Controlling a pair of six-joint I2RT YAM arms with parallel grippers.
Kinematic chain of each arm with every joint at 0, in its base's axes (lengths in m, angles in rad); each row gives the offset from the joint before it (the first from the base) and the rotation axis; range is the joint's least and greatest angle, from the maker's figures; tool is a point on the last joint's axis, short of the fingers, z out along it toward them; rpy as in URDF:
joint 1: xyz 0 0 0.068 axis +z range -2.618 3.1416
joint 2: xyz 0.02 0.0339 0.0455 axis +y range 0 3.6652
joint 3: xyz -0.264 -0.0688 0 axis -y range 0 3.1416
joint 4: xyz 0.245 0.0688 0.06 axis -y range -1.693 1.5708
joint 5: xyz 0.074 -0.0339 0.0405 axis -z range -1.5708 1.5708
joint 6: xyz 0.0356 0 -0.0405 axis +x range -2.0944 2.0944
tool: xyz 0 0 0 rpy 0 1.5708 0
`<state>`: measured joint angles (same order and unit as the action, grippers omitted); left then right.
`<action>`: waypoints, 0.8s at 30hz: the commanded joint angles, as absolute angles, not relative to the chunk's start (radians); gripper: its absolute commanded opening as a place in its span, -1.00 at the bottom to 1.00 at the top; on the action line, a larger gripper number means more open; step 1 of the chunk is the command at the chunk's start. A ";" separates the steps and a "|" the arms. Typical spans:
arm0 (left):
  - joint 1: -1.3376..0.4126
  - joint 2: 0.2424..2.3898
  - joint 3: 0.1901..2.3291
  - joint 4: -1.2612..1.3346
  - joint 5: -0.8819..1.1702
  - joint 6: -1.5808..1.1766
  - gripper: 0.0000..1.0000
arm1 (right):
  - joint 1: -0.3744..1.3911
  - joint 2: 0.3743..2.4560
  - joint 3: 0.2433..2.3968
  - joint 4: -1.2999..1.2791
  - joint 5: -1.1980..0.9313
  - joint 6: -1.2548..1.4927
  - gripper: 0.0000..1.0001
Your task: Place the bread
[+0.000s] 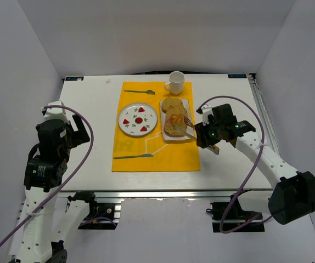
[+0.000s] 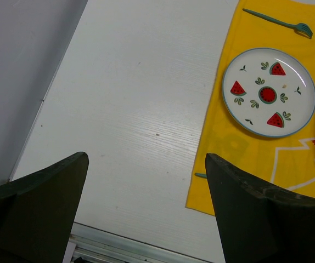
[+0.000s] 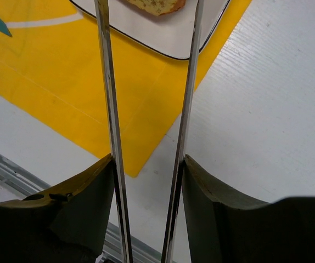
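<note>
Three golden-brown bread slices lie in a row on a white rectangular tray (image 1: pixel 190 107). The nearest slice (image 1: pixel 173 128) shows at the top edge of the right wrist view (image 3: pixel 155 5). My right gripper (image 1: pixel 206 137) (image 3: pixel 148 164) is part open, holding metal tongs (image 1: pixel 188 122) (image 3: pixel 106 82), one finger pressing each arm. The tongs' arms stand apart and their tips reach over the nearest slice; I cannot tell whether they touch it. My left gripper (image 1: pixel 76 130) (image 2: pixel 146 159) is open and empty over the bare table at the left.
A round plate with watermelon pictures (image 1: pixel 125 127) (image 2: pixel 300 104) lies on the yellow placemat (image 1: pixel 163 156) left of the tray. A white cup (image 1: pixel 175 82) stands behind the tray. A teal fork (image 1: pixel 140 91) and a teal knife (image 1: pixel 133 156) lie on the mat.
</note>
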<state>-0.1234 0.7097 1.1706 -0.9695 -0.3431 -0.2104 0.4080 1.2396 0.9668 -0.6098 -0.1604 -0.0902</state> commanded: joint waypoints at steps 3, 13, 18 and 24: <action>-0.124 0.703 1.172 -0.980 -0.348 -0.210 0.96 | 0.431 1.241 0.947 -0.566 -0.118 -0.106 0.10; -0.124 0.700 1.164 -0.979 -0.350 -0.210 0.96 | 0.462 1.244 0.942 -0.606 -0.127 -0.110 -0.11; -0.124 0.696 1.160 -0.980 -0.351 -0.209 0.96 | 0.474 1.241 0.957 -0.623 -0.129 -0.101 -0.30; -0.124 0.689 1.154 -0.982 -0.351 -0.209 0.96 | 0.482 1.210 0.999 -0.675 -0.120 -0.074 -0.87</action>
